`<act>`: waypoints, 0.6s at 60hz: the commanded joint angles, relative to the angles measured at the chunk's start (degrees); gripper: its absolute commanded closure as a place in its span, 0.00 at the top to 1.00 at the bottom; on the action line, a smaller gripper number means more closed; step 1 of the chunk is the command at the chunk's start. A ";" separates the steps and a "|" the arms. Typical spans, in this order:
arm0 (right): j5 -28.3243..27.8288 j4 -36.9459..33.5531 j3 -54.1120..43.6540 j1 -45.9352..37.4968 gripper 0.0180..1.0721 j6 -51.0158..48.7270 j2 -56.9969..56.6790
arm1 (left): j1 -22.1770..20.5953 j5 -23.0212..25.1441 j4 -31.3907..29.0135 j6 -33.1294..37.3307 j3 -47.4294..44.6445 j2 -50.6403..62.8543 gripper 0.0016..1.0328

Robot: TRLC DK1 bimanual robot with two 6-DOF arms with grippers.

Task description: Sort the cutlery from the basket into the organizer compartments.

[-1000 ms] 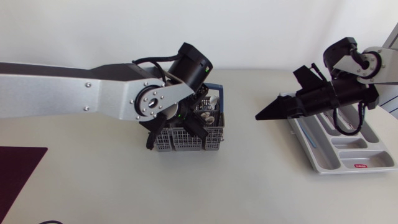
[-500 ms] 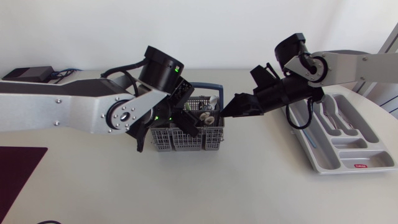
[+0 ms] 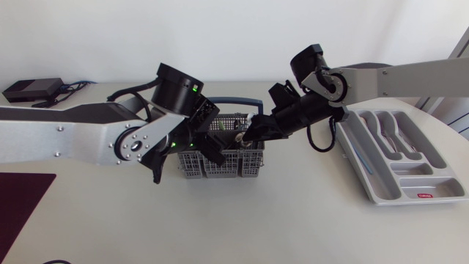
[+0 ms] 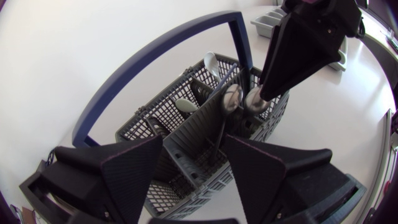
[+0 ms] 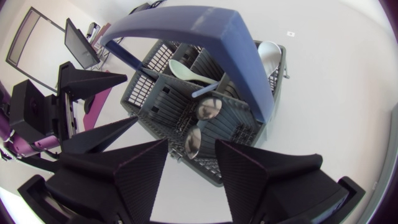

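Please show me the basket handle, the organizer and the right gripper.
basket handle (image 5: 183,22): right wrist view, top of blue arch.
organizer (image 3: 360,173): head view, rim facing the basket.
right gripper (image 3: 250,139): head view, between its fingertips.

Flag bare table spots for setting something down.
Free: the table between basket and organizer, and the near-edge strip right of the maroon mat. Crowded: at the basket, where left gripper and right gripper meet.
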 commanded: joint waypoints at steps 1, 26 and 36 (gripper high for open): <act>0.73 0.60 1.80 1.27 0.45 2.31 1.71 | 0.86 0.77 1.24 1.12 -1.78 -1.89 0.67; 2.67 2.01 1.18 2.76 0.19 4.24 2.67 | 1.92 1.83 2.03 1.20 -3.63 -3.30 0.66; 2.58 1.66 0.48 2.15 0.18 4.15 2.06 | 1.92 1.83 2.30 1.20 -3.80 -3.39 0.66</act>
